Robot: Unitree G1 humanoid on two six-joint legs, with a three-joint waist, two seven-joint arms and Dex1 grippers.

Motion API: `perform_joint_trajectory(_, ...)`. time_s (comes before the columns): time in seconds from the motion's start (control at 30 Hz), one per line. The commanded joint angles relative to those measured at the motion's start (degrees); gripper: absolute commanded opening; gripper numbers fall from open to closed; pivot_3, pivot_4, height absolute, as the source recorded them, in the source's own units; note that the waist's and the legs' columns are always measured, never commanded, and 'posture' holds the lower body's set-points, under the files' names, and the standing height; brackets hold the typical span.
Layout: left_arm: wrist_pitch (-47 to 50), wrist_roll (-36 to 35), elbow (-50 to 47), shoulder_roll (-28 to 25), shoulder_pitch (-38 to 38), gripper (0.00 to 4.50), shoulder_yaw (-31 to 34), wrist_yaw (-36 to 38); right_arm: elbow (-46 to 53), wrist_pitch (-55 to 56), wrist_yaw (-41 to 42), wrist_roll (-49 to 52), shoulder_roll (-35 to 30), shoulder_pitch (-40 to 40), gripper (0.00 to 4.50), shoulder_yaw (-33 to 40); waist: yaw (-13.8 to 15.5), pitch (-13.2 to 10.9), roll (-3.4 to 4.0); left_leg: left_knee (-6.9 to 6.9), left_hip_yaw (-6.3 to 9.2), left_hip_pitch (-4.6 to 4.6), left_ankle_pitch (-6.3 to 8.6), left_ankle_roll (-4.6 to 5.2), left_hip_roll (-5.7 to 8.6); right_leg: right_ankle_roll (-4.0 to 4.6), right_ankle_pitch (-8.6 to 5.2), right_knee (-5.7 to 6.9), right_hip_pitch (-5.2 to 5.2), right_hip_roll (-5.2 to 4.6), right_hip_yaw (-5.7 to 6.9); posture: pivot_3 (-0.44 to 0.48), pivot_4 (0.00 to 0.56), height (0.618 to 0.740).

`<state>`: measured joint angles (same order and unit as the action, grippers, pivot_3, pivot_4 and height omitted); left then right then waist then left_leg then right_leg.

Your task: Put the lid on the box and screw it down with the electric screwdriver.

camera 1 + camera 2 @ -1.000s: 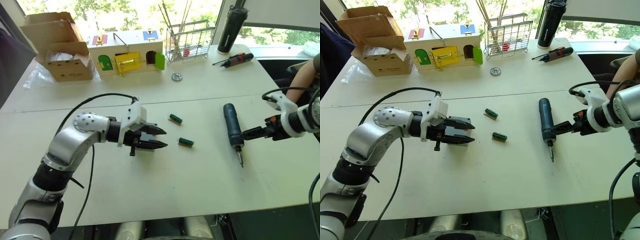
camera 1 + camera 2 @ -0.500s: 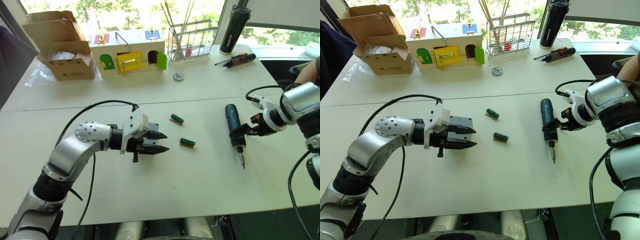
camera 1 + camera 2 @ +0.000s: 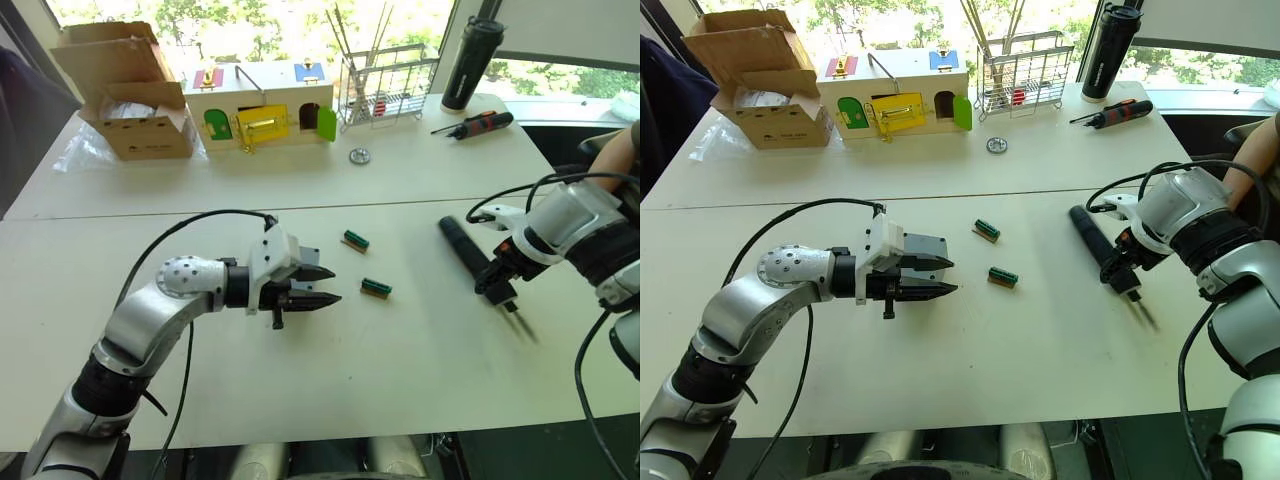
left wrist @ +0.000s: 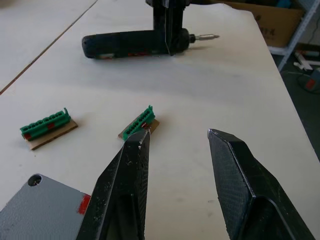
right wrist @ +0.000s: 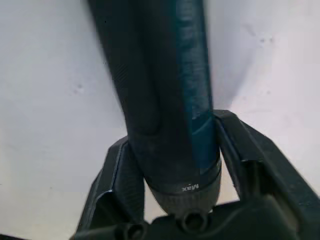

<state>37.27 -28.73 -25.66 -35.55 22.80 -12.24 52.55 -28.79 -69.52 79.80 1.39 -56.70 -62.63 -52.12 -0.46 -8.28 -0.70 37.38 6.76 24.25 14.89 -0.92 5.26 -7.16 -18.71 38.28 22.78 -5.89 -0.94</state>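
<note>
The electric screwdriver (image 3: 462,249) lies slanted on the white table at the right, with its handle end pointing far-left and its bit (image 4: 206,37) near-right. My right gripper (image 3: 497,276) is shut on it near the bit end, and its fingers (image 5: 116,172) clamp both sides of the black body (image 5: 160,85). My left gripper (image 3: 335,284) hovers open over the table's middle with nothing between its fingers (image 4: 131,165). The grey box (image 4: 42,212), with a red mark on it, lies right beside that gripper (image 3: 954,276). The lid is on the box.
Two green terminal blocks (image 3: 356,239) (image 3: 375,287) lie between the grippers. Along the far edge stand a cardboard carton (image 3: 125,100), a wooden box with coloured doors (image 3: 262,100), a wire rack (image 3: 388,85), a black bottle (image 3: 470,62) and a red-and-black hand screwdriver (image 3: 476,122). A metal disc (image 3: 359,155) lies nearby. A person's arm (image 3: 612,152) is at the right edge.
My right gripper has closed on the electric screwdriver and swung it, so its handle points far-left instead of straight away. The left gripper has hardly moved. The camera has shifted slightly.
</note>
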Motion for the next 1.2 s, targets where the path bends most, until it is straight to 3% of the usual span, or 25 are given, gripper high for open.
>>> perform_joint_trajectory(0.03,-0.67,0.24,-1.73,0.07,0.11,1.87,0.48,-0.43,0.87,2.22,4.49,-0.43,0.19,4.36,1.76,-2.55,0.12,0.09,-0.15,0.0,0.01,-0.03,0.0,0.0,0.0,0.0,0.0,-0.04,-0.05,0.0,0.02,0.0,0.15,0.74)
perform_joint_trajectory(0.37,-1.44,1.12,1.77,-0.69,2.05,1.87,1.54,0.66,-3.07,6.19,7.25,-2.99,0.24,1.77,1.76,7.39,1.01,0.18,-0.3,0.0,0.02,-0.4,0.01,0.0,0.01,0.0,0.0,-0.13,-0.45,0.0,0.02,0.0,0.15,0.74)
perform_joint_trajectory(0.57,-2.8,1.12,6.79,-2.59,3.85,1.87,4.0,2.84,1.45,1.02,10.18,0.69,-2.18,-5.45,1.76,15.78,-0.18,-0.32,0.56,-0.13,-0.22,-0.11,0.0,-0.01,0.02,0.0,0.0,-0.04,0.07,-0.01,-0.19,0.0,0.15,0.74)
perform_joint_trajectory(0.73,-3.69,1.83,12.5,-4.14,6.63,1.87,5.82,4.48,-0.74,-11.1,3.46,9.65,2.46,-14.84,1.76,35.11,-0.63,-0.43,0.73,-0.22,-0.34,0.23,-0.05,-0.09,-0.01,0.0,0.0,0.19,0.63,-0.01,-0.25,0.0,0.15,0.74)
perform_joint_trajectory(0.87,-3.54,1.95,15.89,-5.93,7.76,1.87,7.61,5.96,10.8,-11.36,-13.07,15.5,14.5,-11.05,1.76,65.95,-0.39,-0.41,0.68,-0.22,-0.25,0.21,-0.05,-0.1,-0.05,0.01,0.01,0.19,0.58,0.01,-0.19,0.0,0.15,0.74)
perform_joint_trajectory(0.97,-2.75,1.94,16.58,-7.86,7.25,1.87,8.03,7.17,28.89,-11.88,-23.6,18.2,27.28,-2.98,1.76,78.87,-0.24,-0.39,0.65,-0.15,-0.19,0.21,-0.08,-0.14,-0.03,0.0,0.01,0.31,0.54,-0.02,-0.17,0.0,0.15,0.74)
perform_joint_trajectory(1.1,-1.51,1.32,16.29,-9.53,7.19,1.87,8.14,8.53,46.54,-6.03,-34.12,21.79,42.21,5.64,1.76,81.15,-0.3,-0.4,0.67,-0.06,-0.15,0.24,-0.09,-0.15,0.16,0.0,0.01,0.9,0.69,-0.1,-0.21,0.0,0.15,0.74)
perform_joint_trajectory(1.2,-1.55,2.17,16.5,-10.05,6.94,1.87,7.3,9.28,53.29,4.28,-39.16,21.12,48.83,12.26,1.76,75.21,-0.64,-0.4,0.68,-0.03,-0.17,0.24,-0.11,-0.17,0.17,0.0,0.01,0.95,0.73,-0.09,-0.21,0.0,0.15,0.74)
